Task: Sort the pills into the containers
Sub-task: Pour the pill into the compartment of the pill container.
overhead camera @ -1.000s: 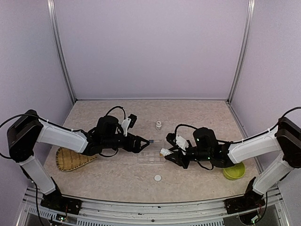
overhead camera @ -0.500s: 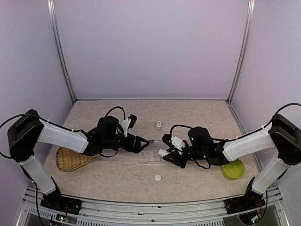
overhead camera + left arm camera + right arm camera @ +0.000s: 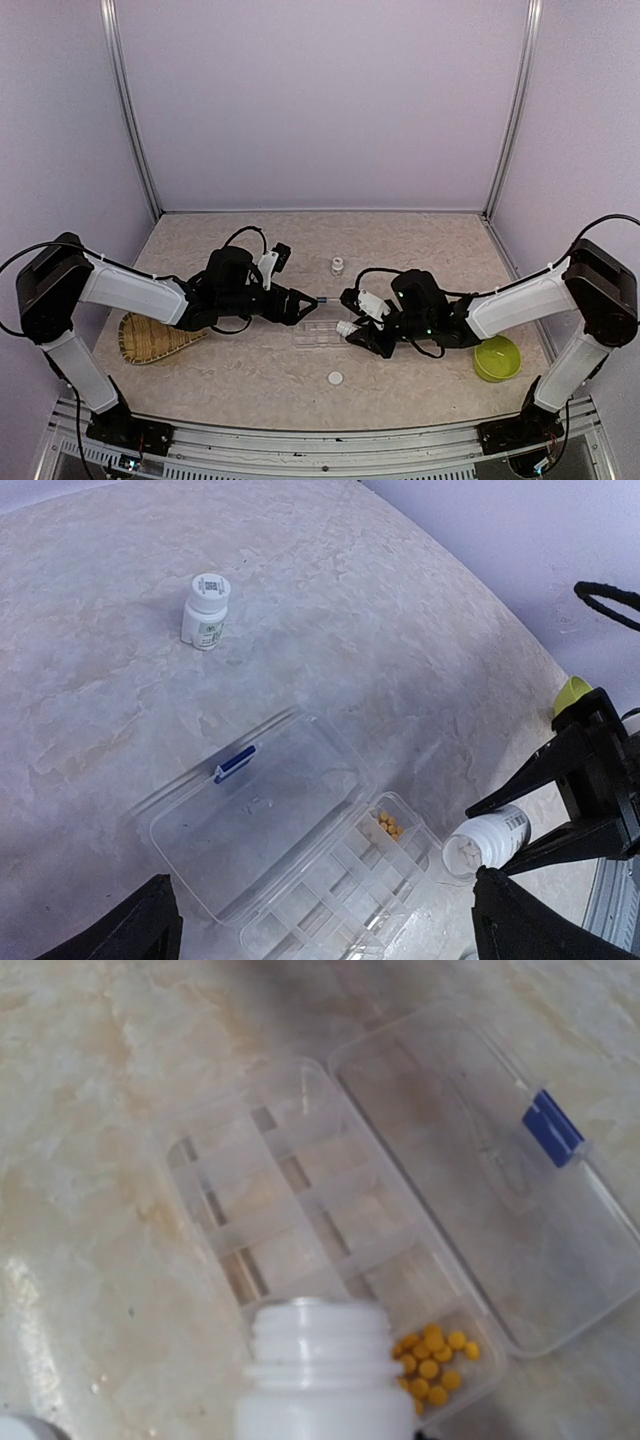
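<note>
Near edge of counter [image 3: 250,385]: small round white cap [image 3: 335,378], lying loose. Lime-green plastic bowl [image 3: 497,360] to the right, woven bamboo tray [image 3: 150,338] to the left; both well apart from the work.

Mid-counter: flat clear plastic compartment box [image 3: 322,335], hinged lid [image 3: 255,815] open and lying flat. Small orange-yellow pills [image 3: 435,1355] clustered in one end compartment on the hinge side; other compartments look empty.

Right hand [image 3: 358,322] narrow, clamped on an uncapped white plastic bottle [image 3: 318,1370], tipped with its mouth just over the pill compartment. Left hand [image 3: 305,303] spread wide, holding nothing, hovering beside the box.

Step, as judged: pouring from the bottle.

Next: a gentle tilt, mouth kept over a single cell; spill-over is the risk.

Far side: a second white bottle, capped [image 3: 206,610], upright.
</note>
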`<state>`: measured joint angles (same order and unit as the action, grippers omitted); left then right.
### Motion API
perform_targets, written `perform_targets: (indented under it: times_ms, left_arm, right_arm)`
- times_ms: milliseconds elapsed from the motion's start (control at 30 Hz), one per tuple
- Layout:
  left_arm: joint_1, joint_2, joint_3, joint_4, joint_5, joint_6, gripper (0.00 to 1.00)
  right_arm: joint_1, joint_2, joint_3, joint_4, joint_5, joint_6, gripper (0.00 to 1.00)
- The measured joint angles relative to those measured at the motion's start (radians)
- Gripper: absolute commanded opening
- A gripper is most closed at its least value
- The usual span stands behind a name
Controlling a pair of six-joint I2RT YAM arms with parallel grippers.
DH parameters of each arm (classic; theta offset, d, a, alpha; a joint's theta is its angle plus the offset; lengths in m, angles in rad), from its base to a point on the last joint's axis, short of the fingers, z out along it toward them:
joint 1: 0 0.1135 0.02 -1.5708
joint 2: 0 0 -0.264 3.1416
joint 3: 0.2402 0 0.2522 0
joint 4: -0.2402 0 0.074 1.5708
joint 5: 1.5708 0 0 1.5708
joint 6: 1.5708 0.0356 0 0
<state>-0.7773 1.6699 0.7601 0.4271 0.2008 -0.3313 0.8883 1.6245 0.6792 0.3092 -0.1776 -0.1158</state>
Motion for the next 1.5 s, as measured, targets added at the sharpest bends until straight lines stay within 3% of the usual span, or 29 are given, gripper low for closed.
perform_targets:
  times_ms: [1500]
  left_arm:
    - [0.000, 0.019, 0.000, 0.000, 0.001, 0.000, 0.99]
  right_arm:
    - [0.061, 0.072, 0.132, -0.216, 0.087, -0.046, 0.16]
